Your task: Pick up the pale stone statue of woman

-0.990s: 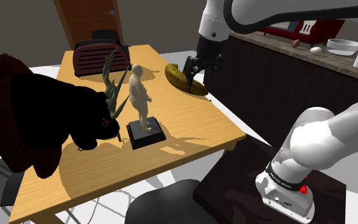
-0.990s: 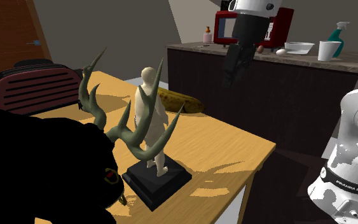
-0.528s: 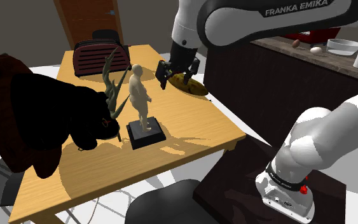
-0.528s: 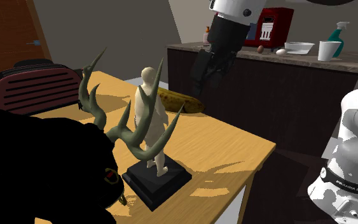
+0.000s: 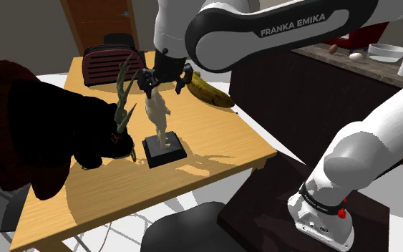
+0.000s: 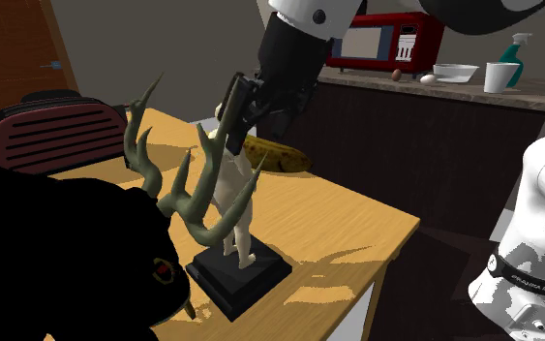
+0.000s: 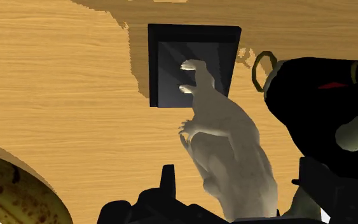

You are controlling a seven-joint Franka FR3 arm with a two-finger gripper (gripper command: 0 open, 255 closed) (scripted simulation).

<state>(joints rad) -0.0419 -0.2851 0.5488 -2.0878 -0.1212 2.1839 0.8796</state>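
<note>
The pale stone statue of a woman (image 5: 159,118) stands upright on a black square base (image 5: 164,149) near the middle of the wooden table (image 5: 214,143). My gripper (image 5: 154,80) hangs right over its head, fingers open. In the second exterior view the gripper (image 6: 233,118) covers the statue's head, and the torso and legs (image 6: 238,201) show below it. In the wrist view the statue (image 7: 225,143) runs from the base (image 7: 171,63) up between my two fingers (image 7: 168,180), which stand apart on either side without touching it.
A black animal figure (image 5: 56,132) with green antlers (image 6: 178,184) crowds the statue from the shoulder view's left. A spotted banana (image 5: 208,89) lies behind it, a dark red toaster (image 5: 110,61) at the table's far end. The kitchen counter (image 6: 406,87) carries a microwave, bowl and cup.
The arm has swung from above the banana toward the shoulder view's left and come down over the statue's head. The statue has not moved.
</note>
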